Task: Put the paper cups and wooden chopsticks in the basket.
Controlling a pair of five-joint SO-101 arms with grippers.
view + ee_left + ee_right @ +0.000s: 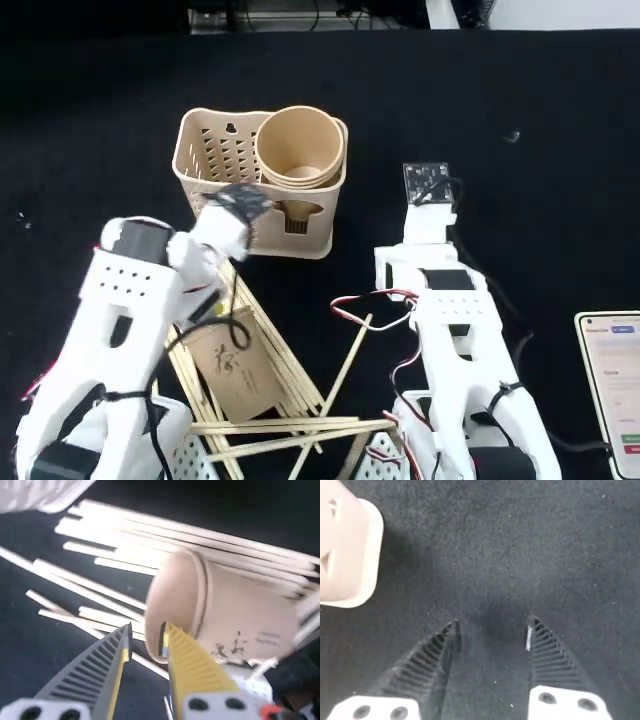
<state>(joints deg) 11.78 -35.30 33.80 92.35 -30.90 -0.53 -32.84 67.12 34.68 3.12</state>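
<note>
A cream basket point(225, 160) stands at the back with stacked paper cups point(300, 145) in its right end. Another paper cup point(235, 370) lies on its side on a heap of wooden chopsticks point(290, 425). In the left wrist view this cup point(235, 615) is close up, with chopsticks point(150, 535) beneath it. My left gripper point(146, 632) is narrowly open, its fingers either side of the cup's rim. The left arm point(140, 290) hangs over that heap. My right gripper point(492, 630) is open over bare cloth, with nothing between its fingers and the basket's corner point(345, 555) beside it.
The table is covered in black cloth point(520, 110). A phone point(610, 390) lies at the right edge. The right arm point(450, 320) stands right of the chopstick heap, trailing red and white wires point(370, 300).
</note>
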